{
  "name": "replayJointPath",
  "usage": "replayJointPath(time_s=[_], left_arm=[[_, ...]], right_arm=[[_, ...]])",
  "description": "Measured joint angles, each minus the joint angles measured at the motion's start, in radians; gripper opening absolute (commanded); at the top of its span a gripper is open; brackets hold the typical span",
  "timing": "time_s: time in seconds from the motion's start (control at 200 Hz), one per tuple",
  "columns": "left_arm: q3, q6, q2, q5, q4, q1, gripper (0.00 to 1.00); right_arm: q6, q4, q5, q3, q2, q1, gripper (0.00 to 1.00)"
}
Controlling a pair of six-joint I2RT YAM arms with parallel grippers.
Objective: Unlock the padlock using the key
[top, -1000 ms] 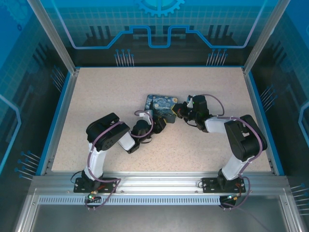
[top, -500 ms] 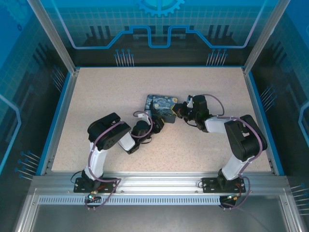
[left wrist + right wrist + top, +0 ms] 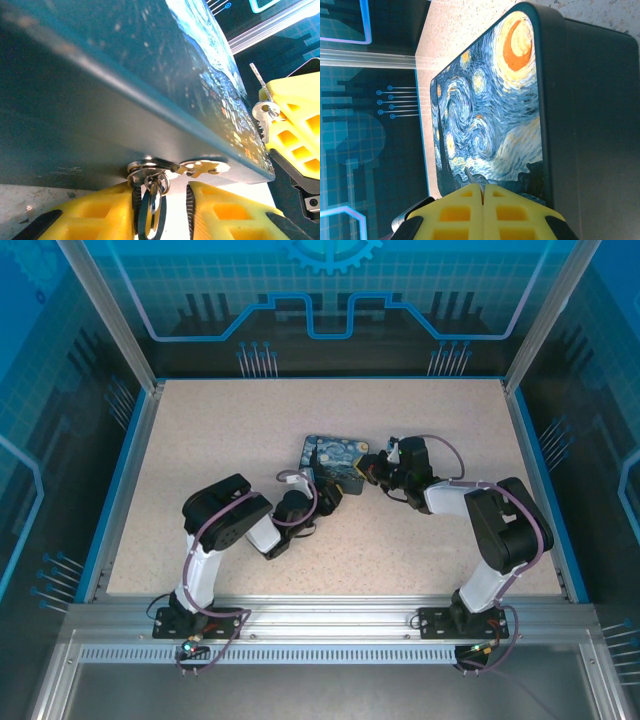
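Right hand (image 3: pixel 482 190): fingers together, pinching the key (image 3: pixel 468 175), whose tip pokes out over the box (image 3: pixel 490 115) lid.
Left hand (image 3: pixel 162 194): fingers apart, straddling the lock (image 3: pixel 150 169) on the box's side.
Risk: the thin key may twist or slip if it meets the lock off-line.
Risk: the unclamped box may slide on the surface (image 3: pixel 220 440).

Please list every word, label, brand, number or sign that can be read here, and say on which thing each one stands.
No readable text anywhere.
Painted box: a swirling night sky with a crescent moon, no lettering.
Blue back wall: a gear symbol and circuit lines, no words.
Key and metal rings: any stamp is too small or blurred to read.
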Motion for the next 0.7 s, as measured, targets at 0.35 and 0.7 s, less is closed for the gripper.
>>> replayJointPath(time_s=[0.35, 0.7], left_arm=[[0.023, 0.033, -0.037, -0.073, -0.129, -0.022, 0.21], [0.046, 0.063, -0.071, -0.116, -0.231, -0.034, 0.11]], right_arm=[[0.000, 0.000, 0.001, 0.000, 0.000, 0.002, 0.00], [0.000, 0.004, 0.000, 0.000, 0.000, 0.002, 0.00]])
